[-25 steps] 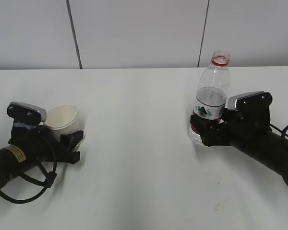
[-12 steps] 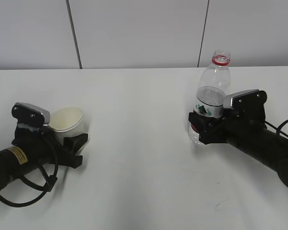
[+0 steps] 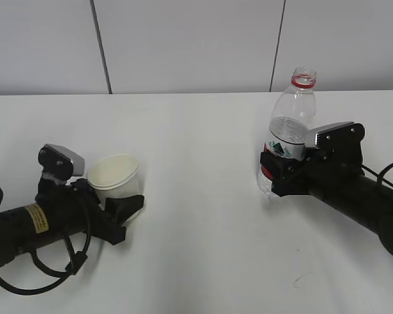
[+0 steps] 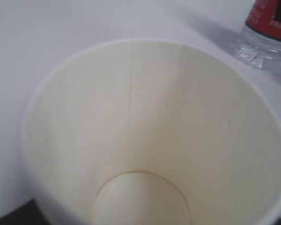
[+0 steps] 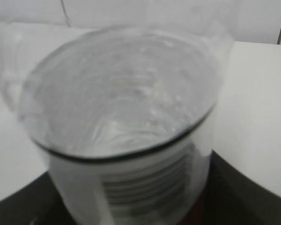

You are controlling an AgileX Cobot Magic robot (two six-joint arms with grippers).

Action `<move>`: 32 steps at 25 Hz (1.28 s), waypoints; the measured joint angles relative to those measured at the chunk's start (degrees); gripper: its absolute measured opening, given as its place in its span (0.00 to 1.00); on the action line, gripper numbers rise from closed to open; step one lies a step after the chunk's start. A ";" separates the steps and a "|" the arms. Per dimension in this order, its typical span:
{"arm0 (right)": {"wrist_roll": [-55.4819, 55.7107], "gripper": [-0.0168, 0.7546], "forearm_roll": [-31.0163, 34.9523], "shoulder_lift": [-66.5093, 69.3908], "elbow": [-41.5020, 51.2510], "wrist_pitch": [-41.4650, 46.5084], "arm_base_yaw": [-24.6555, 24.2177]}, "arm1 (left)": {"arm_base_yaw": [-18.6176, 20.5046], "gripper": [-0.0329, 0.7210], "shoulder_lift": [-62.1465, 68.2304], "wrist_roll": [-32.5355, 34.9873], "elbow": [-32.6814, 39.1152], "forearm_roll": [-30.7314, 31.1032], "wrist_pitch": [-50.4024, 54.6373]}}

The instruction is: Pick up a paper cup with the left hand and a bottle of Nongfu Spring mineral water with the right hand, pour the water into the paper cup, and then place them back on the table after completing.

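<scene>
We have the left hand (image 3: 121, 210) clamped around the empty paper cup (image 3: 114, 176) and the right hand (image 3: 275, 175) closing around the uncapped bottle (image 3: 287, 144), both low over the table (image 3: 196, 131), so lifting, pouring the water (image 5: 122, 93) and setting down remain.

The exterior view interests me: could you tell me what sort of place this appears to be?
Probably a robot lab or test bench rather than a home: a bare white table against plain white wall panels, with only a paper cup and a water bottle set out.
</scene>
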 joint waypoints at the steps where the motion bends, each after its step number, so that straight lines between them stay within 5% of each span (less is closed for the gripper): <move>1: 0.00 0.62 0.00 0.00 0.00 -0.11 0.00 | -0.69 0.56 -0.02 0.00 -0.50 0.43 0.00; 10: -1.95 0.62 0.00 0.24 0.00 -0.56 0.00 | -9.33 0.56 -0.02 -0.22 -4.94 1.02 0.08; 32: -30.32 0.61 -3.35 -4.36 0.10 4.53 0.10 | -17.12 0.56 -0.02 -1.40 -7.29 1.41 0.10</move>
